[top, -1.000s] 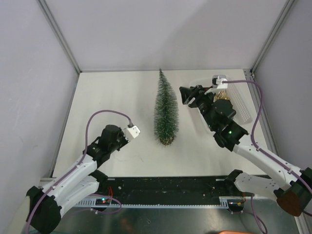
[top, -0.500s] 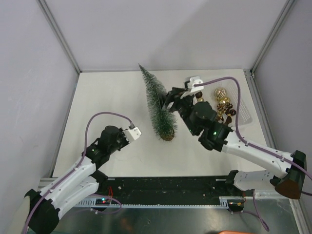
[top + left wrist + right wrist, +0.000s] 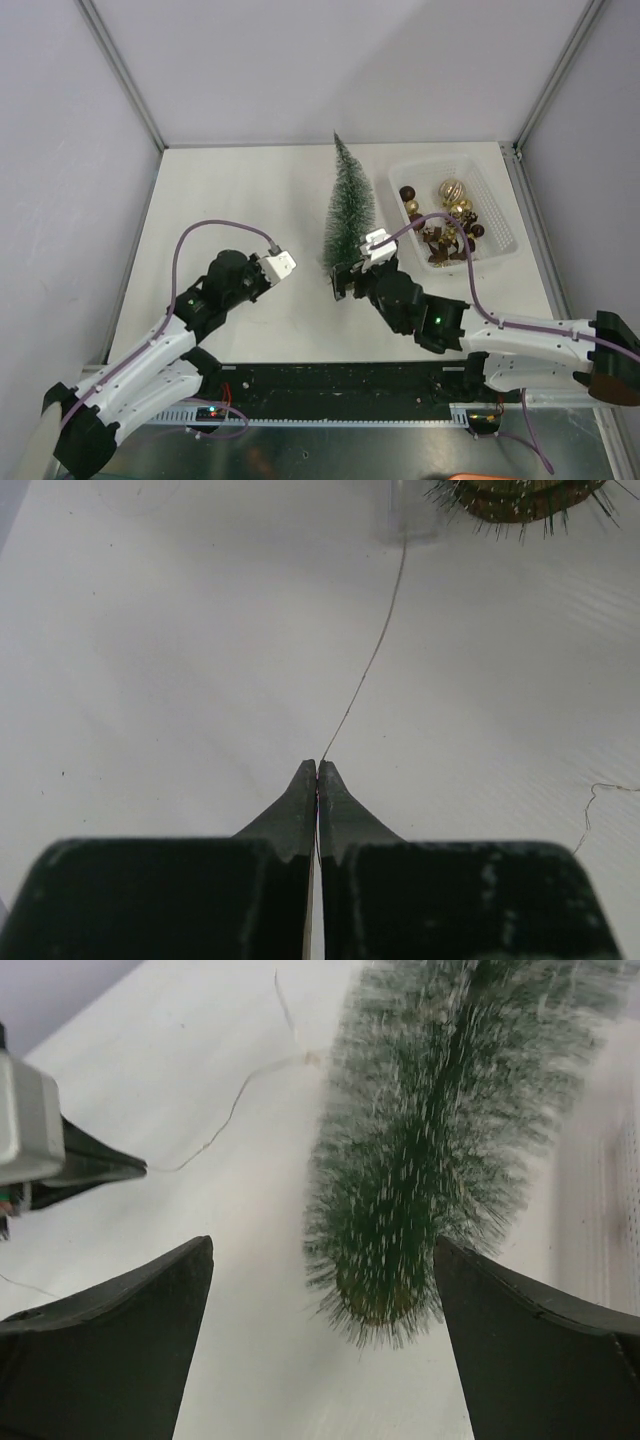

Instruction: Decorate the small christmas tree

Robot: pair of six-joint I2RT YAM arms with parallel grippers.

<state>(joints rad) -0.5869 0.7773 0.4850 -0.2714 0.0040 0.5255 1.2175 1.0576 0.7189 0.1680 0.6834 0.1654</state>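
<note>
left gripper (image 3: 318, 775) is pinched tight, jaws fully together, and a thin wire (image 3: 372, 660) comes straight out of the tips. it runs across the white table (image 3: 150, 680) toward the small christmas tree (image 3: 351, 205). on the left wrist view only the tree's brown base (image 3: 520, 492) peeks in at the top edge, and the wire runs up to a clear plastic piece (image 3: 405, 515) just beside it. over to the right gripper (image 3: 322, 1248): spread wide, nothing in it, fingers (image 3: 120, 1330) either side of the tree's bottom end, apart from the bristles. from above, the tree sits mid-table, tip toward the far wall, just left of the white basket (image 3: 500, 245) of gold and brown baubles (image 3: 452, 190). a loose strand (image 3: 600, 792) lies off to the right. circuit board (image 3: 205, 411) by the arm bases: any print too small to read.
</note>
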